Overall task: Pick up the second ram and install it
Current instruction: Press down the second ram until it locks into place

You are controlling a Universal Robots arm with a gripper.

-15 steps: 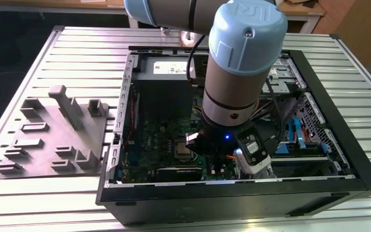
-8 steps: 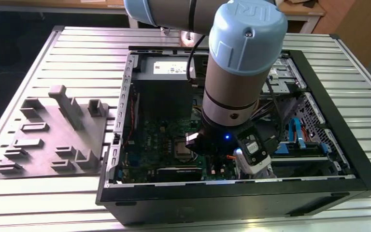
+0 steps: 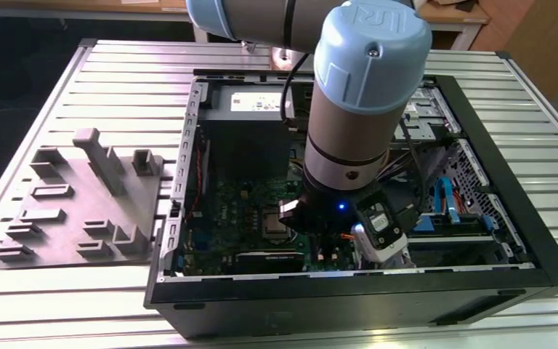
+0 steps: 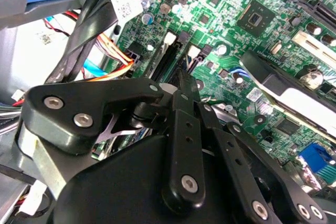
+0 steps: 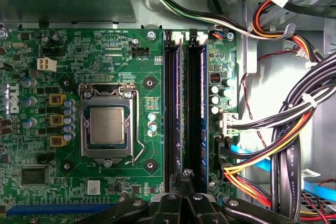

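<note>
The case lies open on the table, holding the board. A grey tray sits beside the case, its ribs bare. The gripper hangs over the board's slots, fingers closed together. Both slots appear filled; the ram seems seated, so this looks like the final press.

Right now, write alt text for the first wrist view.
The gripper sits at the end of two long black memory slots on a green motherboard. A bare processor in its metal socket lies beside the slots, with bundled cables on their other side.
</note>
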